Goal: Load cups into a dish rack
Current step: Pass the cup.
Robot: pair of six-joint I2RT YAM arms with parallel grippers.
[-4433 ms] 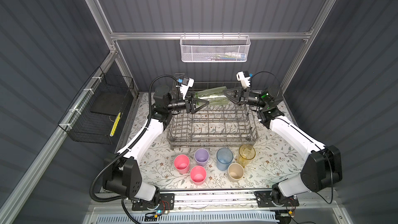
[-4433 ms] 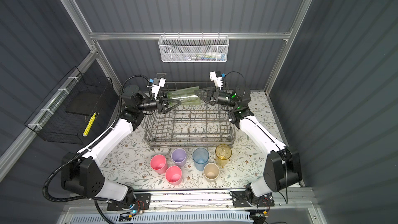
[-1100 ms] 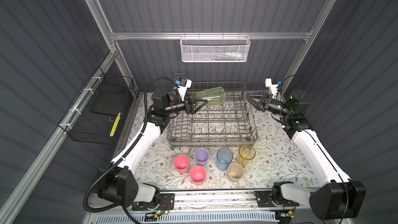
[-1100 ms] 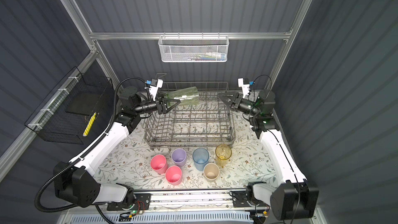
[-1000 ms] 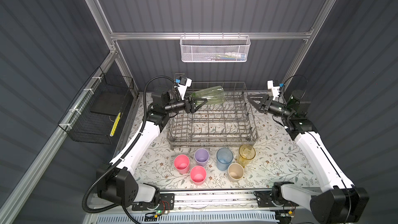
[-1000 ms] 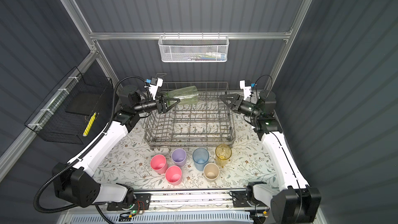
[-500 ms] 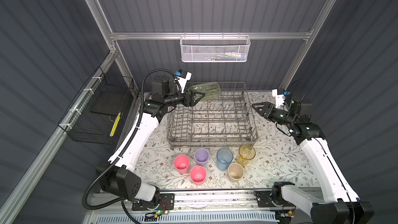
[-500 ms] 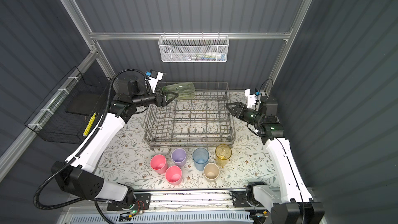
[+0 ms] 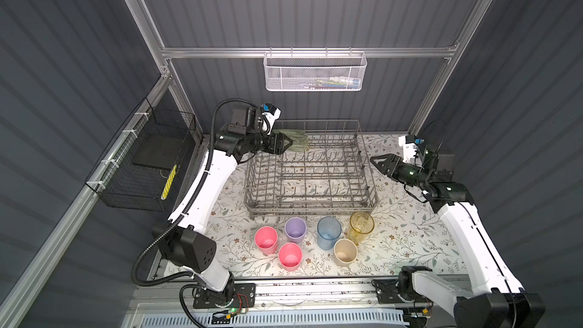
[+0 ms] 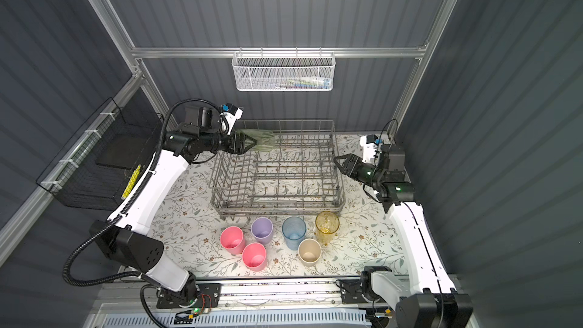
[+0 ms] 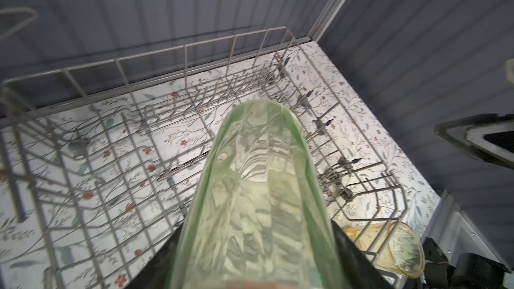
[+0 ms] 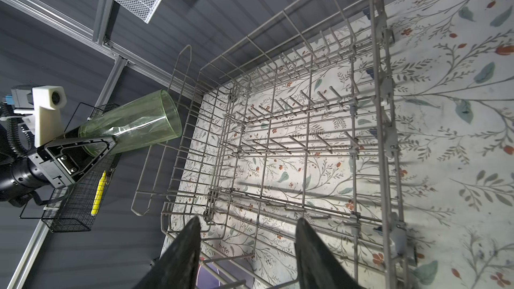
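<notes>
Jaws of the left gripper (image 9: 287, 146) are clamped on the base end of the pale green cup (image 9: 299, 142). The cup lies on its side in the air, its open mouth pointing across the dish rack (image 9: 310, 207) toward the right arm. In both top views it hangs above the rack's far left corner, clear of the wires, and nothing sits in the rack yet. On the right gripper (image 9: 375, 162) the jaws stand apart, holding nothing, just outside the rack's right wall. The step in hand looks like placing this cup. The wrist should roll until the mouth faces down, then lower the cup between rows of tines, keeping its rim off the upright wall wires. Release should wait until the cup is seated, since the translucent plastic could slip or tip. The other six cups (image 9: 329, 233) stand upright on the counter (image 9: 410, 231) in front of the rack.
</notes>
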